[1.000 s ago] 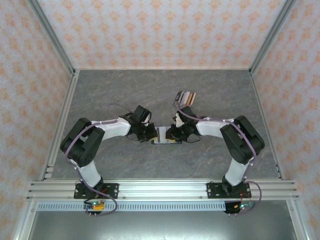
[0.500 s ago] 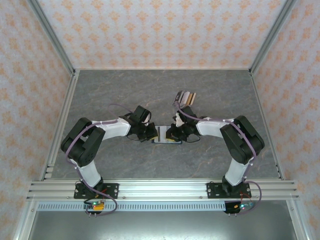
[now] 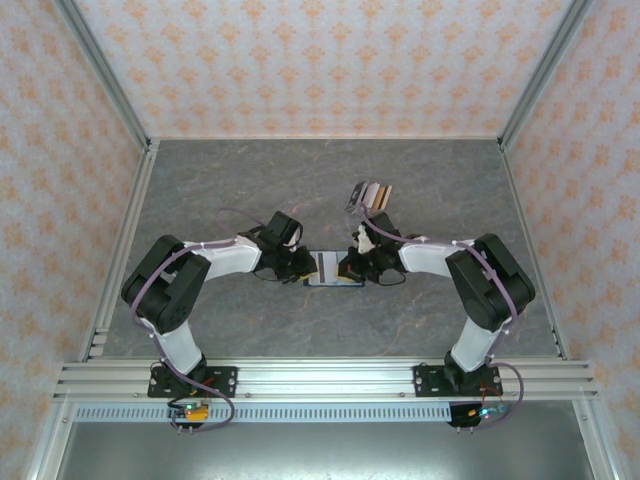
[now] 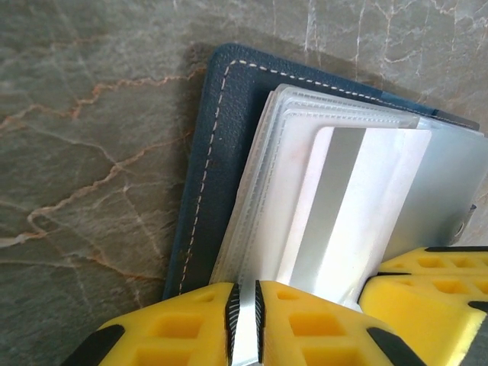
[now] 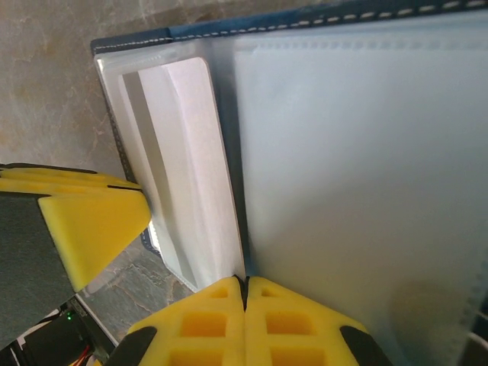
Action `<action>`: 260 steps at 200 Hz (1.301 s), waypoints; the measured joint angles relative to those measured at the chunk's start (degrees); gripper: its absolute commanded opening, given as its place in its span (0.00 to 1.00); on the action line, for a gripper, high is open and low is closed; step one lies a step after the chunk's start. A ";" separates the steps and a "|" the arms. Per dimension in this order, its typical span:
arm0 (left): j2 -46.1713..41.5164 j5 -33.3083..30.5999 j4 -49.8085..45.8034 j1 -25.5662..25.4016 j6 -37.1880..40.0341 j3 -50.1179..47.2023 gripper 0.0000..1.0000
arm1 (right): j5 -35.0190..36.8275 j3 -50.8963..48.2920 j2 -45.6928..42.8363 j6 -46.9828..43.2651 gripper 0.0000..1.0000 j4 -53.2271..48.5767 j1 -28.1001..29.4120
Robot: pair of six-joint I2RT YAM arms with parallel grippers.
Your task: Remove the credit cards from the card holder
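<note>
Pinching on the left: the left gripper (image 4: pixel 244 301) is sitting almost closed. A thin pale edge is showing between its pads, so it looks like it's nipping one of the clear sleeves (image 4: pixel 255 183) at the card holder's left-arm edge.
Why there: my guess is it's pinning the card holder (image 4: pixel 204 152) open and flat so it isn't skating around while the other arm is fishing for cards.
Squeezing on the right: the right gripper (image 5: pixel 244 293) is clamping fully closed, pads touching, right at the edge of a white leaf (image 5: pixel 179 152) on the card holder's inside. I'm not able to tell whether it's catching a card, only plastic, or nothing.
Why the leaf is sitting like that: it seems to be lifting off the rest of the sleeves, probably to get at the pocket.
Where the card holder is lying: spread open, navy cover down, on the grey marble table (image 3: pixel 250 180), directly between the two grippers.
Hanging around: a little striped stack (image 3: pixel 370 192) is lying beyond the card holder's far edge on the right-arm side, apart from it. It's maybe cards, but it's too small to call.
Getting in the way: both arms are crowding the same small card holder, and the right arm's yellow finger (image 4: pixel 427 278) is poking in just beside the left pads. The floppy sleeves are probably going to make a clean grab on a card fiddly.
</note>
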 measured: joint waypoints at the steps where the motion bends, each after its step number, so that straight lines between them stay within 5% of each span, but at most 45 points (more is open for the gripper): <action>1: 0.00 0.00 0.00 0.00 0.00 0.00 0.18 | 0.00 -0.07 -0.02 -0.02 0.00 0.00 -0.02; 175: -0.31 -0.04 -2.71 -0.50 2.12 3.82 0.11 | 1.38 -1.64 -1.90 0.94 0.09 1.75 -0.07; 227: 2.08 -0.20 -3.28 -0.50 2.14 4.20 0.10 | 1.68 -2.60 -3.37 3.56 0.24 5.16 -0.07; 260: 2.08 -0.22 -3.45 -0.50 2.38 4.22 0.09 | 2.49 -3.39 -3.37 5.57 0.26 7.76 -0.07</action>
